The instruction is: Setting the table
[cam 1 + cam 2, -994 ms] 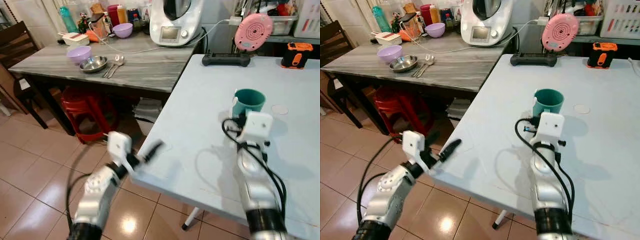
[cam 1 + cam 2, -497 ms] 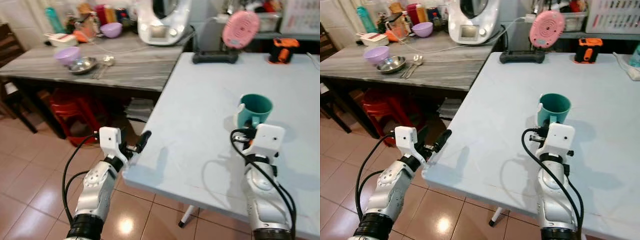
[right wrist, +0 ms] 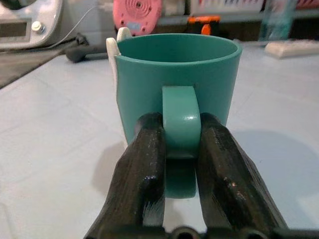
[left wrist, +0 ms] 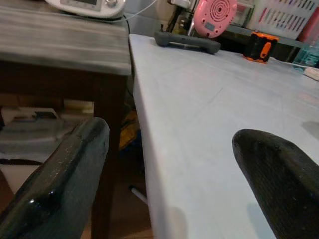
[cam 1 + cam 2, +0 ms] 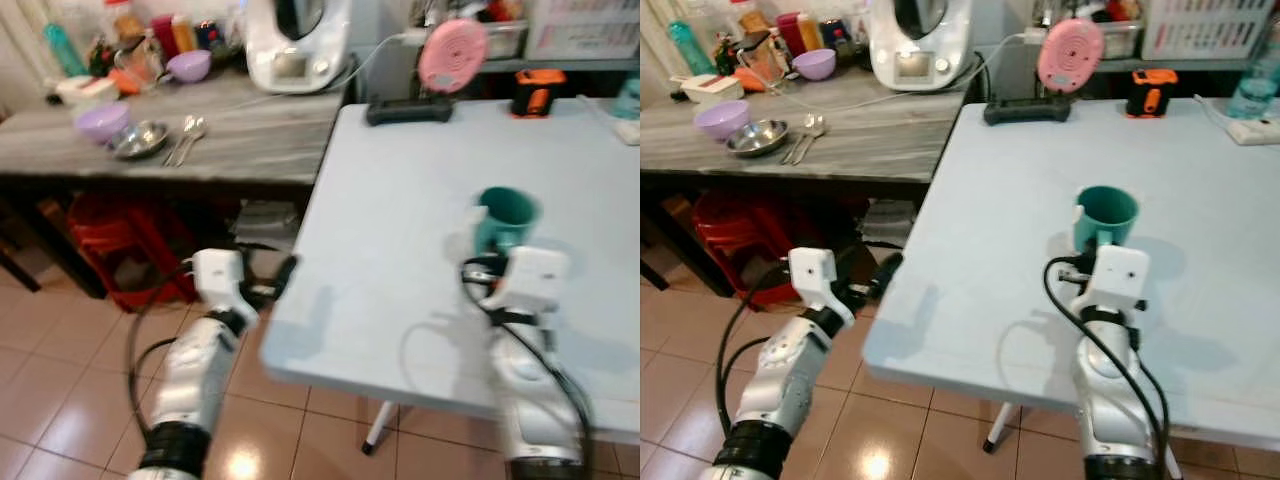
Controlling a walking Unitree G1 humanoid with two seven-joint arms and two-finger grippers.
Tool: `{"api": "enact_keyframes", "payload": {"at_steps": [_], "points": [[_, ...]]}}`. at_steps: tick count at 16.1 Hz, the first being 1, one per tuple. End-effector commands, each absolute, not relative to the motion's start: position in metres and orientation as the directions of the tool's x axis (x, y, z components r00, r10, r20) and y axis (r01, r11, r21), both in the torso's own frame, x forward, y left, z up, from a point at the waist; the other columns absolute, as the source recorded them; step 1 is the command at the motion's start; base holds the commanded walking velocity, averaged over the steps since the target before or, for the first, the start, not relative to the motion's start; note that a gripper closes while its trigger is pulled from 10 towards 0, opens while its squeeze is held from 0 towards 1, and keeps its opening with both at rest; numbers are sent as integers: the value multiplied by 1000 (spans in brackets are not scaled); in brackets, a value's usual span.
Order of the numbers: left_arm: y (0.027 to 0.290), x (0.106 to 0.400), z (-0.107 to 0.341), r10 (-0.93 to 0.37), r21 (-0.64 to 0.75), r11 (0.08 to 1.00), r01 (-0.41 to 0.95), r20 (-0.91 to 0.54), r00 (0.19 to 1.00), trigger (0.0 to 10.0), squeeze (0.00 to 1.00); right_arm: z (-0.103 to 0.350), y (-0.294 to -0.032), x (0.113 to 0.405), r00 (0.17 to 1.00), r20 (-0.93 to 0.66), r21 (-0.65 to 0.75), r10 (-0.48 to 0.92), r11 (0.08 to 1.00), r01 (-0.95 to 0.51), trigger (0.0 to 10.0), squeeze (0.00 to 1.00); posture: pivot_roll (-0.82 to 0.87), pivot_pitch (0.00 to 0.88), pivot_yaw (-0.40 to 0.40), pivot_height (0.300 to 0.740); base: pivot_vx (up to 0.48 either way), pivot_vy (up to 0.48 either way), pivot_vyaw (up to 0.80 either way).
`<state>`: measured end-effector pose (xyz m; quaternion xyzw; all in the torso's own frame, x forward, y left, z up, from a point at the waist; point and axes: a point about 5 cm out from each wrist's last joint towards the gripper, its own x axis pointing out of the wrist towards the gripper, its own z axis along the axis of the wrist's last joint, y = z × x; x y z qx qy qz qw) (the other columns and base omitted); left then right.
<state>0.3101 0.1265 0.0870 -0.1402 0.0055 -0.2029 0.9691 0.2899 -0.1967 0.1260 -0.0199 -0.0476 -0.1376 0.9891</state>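
Two right gripper (image 3: 180, 149) fingers pinch the teal plastic mug (image 3: 177, 84)'s handle; lowering it level onto the pale blue tabletop (image 5: 1010, 160) suits. Left gripper (image 4: 174, 169) fingers spread.

- Light blue table (image 5: 1040, 190) fills center and right of frame, matte top
- Grey wood-grain counter (image 5: 840, 125) upper left, dark frame under it
- Red plastic stool (image 5: 735, 225) tucked below counter, left side
- Beige glossy floor tiles (image 5: 680, 390) lower left, light glare spot near bottom
- White kitchen appliance (image 5: 915, 40) top center on counter
- White slatted basket (image 5: 1205, 28) upper right
- Dark chair (image 5: 648, 265) at far left edge
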Motion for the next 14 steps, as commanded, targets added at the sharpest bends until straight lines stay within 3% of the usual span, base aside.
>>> {"api": "enact_keyframes", "payload": {"at_steps": [1,10,14], "points": [[141,310,85,-353,-261,900,348,31,935,10000,0,137,-184,292,962,144,-13,-233,971,237,10000,0,-128,0,137,740,0,322,0],[139,313,86,-348,-258,902,346,37,937,10000,0,134,-184,295,960,137,-47,-244,966,253,10000,0,-134,0,139,740,0,335,0],[141,314,86,-323,-243,915,322,36,946,10000,0,133,-181,295,974,110,1,-199,980,200,10000,0,-133,0,141,740,0,340,0]]}}
